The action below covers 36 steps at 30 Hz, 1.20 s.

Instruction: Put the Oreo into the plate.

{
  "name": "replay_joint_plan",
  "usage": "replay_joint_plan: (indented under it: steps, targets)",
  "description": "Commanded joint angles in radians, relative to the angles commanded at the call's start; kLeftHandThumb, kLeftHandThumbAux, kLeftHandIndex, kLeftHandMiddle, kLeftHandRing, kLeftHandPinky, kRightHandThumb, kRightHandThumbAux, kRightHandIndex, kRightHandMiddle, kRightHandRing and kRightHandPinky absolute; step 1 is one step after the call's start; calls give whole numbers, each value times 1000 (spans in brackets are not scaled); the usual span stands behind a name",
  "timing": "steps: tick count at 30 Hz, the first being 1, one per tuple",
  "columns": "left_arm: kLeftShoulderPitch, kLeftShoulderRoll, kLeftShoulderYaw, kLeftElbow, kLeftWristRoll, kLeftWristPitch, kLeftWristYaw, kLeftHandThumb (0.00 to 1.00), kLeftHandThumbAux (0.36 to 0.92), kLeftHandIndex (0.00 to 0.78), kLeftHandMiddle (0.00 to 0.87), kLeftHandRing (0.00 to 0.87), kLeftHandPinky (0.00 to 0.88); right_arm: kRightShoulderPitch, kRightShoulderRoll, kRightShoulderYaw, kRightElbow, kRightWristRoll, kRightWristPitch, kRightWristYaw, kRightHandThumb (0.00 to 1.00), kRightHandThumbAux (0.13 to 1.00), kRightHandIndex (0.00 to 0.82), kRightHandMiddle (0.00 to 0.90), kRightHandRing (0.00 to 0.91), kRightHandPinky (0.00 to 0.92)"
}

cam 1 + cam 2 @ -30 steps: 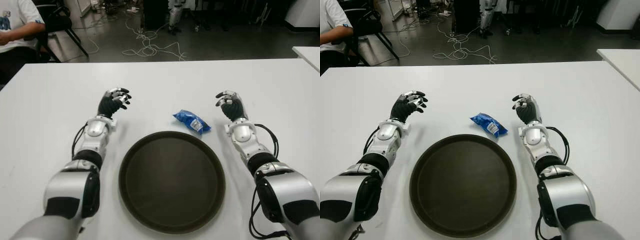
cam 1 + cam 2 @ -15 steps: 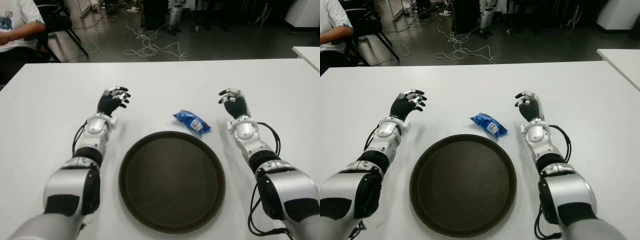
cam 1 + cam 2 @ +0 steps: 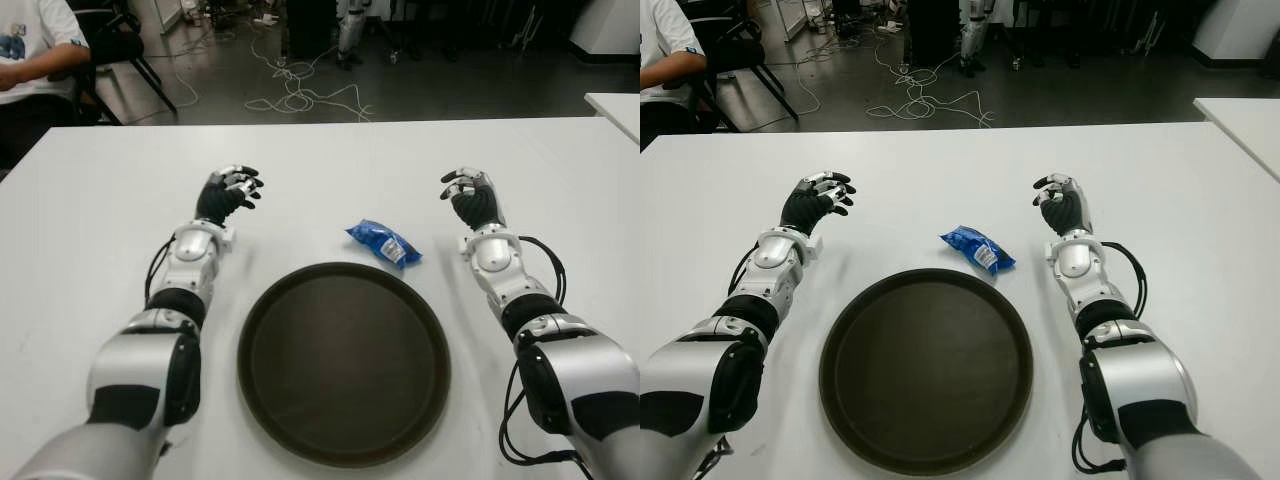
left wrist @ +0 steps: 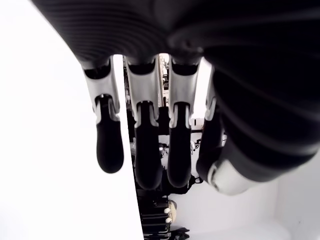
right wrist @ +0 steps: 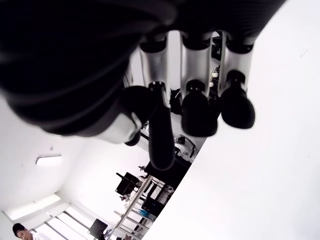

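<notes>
A blue Oreo packet [image 3: 384, 243] lies on the white table just beyond the far right rim of the round dark plate [image 3: 270, 320]. My right hand [image 3: 470, 197] hovers to the right of the packet, apart from it, fingers loosely curled and holding nothing. My left hand [image 3: 228, 190] shows beyond the plate's left side, fingers relaxed and empty. The wrist views show only each hand's own fingers [image 5: 195, 107] with nothing between them.
The white table [image 3: 330, 160] stretches wide around the plate. A seated person [image 3: 30, 50] is at the far left corner beyond the table. Cables lie on the floor [image 3: 300, 95] behind. Another table's corner [image 3: 615, 105] shows at the right.
Both hands have moved a little farther away across the table; the right hand also shifted slightly right. The packet and plate have not moved.
</notes>
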Motion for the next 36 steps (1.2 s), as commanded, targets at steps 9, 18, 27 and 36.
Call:
replay_joint_plan:
  steps: [9,18,27,36]
  targets:
    - [-4,-3,-6,2,8,-3,12,699,713,409,476,495,513,-5,-3,8,4,0,13,19,847,674,423,590,765,751]
    - [-9,-5,-4,5,9,-3,39,702,711,410,475,496,524,-9,-6,9,5,4,18,29,848,673,422,589,759,745]
    - [-10,-7,-10,7,14,-4,67,702,711,410,467,489,518,-9,0,4,5,8,34,12,848,673,422,587,746,744]
    - [-5,-11,-10,8,9,-13,55,698,712,409,450,487,509,-3,5,0,5,11,39,-8,848,674,418,583,739,737]
